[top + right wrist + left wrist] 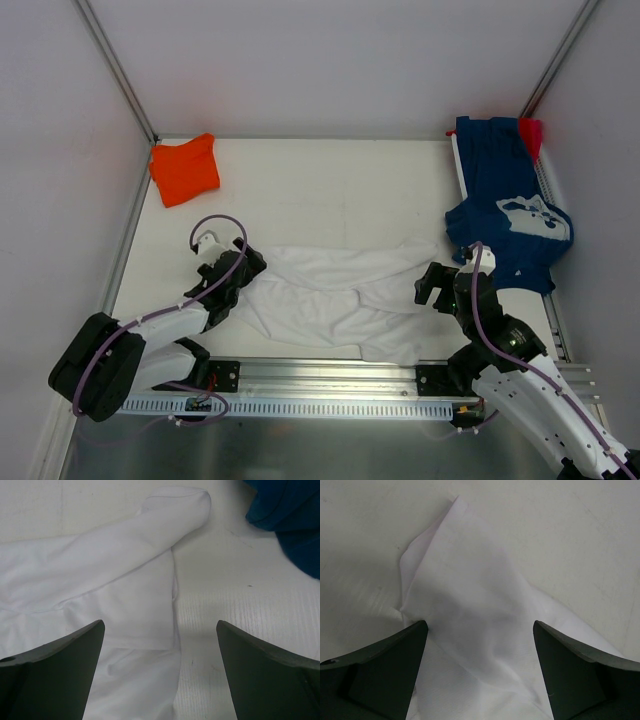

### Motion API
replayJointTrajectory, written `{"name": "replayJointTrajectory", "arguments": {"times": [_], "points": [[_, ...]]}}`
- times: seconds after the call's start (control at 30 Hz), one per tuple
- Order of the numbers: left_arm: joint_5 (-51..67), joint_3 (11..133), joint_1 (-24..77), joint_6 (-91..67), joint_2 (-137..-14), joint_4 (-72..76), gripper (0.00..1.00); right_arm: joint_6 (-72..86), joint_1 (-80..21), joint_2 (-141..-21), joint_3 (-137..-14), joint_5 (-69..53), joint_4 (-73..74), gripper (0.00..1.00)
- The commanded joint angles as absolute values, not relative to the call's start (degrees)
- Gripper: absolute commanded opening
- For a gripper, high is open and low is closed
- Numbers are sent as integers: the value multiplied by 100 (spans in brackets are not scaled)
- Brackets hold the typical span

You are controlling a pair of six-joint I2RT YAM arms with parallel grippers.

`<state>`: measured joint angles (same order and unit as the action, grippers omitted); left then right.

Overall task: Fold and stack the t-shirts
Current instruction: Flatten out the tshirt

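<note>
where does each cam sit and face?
Top external: above and behind, looking down at the table; left arm and right arm show.
Left wrist: looks down past the open left gripper at the white shirt.
Right wrist: down past the open right gripper at white shirt and navy shirt.
All three share the white shirt.

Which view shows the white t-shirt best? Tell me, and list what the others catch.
Top external: the white t-shirt shows nearly whole, lying rumpled across the table. Left wrist shows only a pointed fold of it; right wrist shows one sleeve and a side edge.
</note>
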<state>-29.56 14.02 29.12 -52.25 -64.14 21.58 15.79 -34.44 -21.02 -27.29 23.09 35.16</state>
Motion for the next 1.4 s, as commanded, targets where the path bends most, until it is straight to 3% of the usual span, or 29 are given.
{"name": "replayJointTrajectory", "arguments": {"times": [0.0,0.57,1.37], "points": [[-2848,1266,2848,-5405,-6346,2110,88,1521,-3480,-2065,-2663,2312,3349,99],[-2935,1222,2944,-5493,-5854,1565,87,1521,-3481,-2048,-2654,2355,3349,99],[-3331,1661,3111,-5335,-6662,1810,88,1503,-3489,-2100,-2654,2320,3322,100]]}}
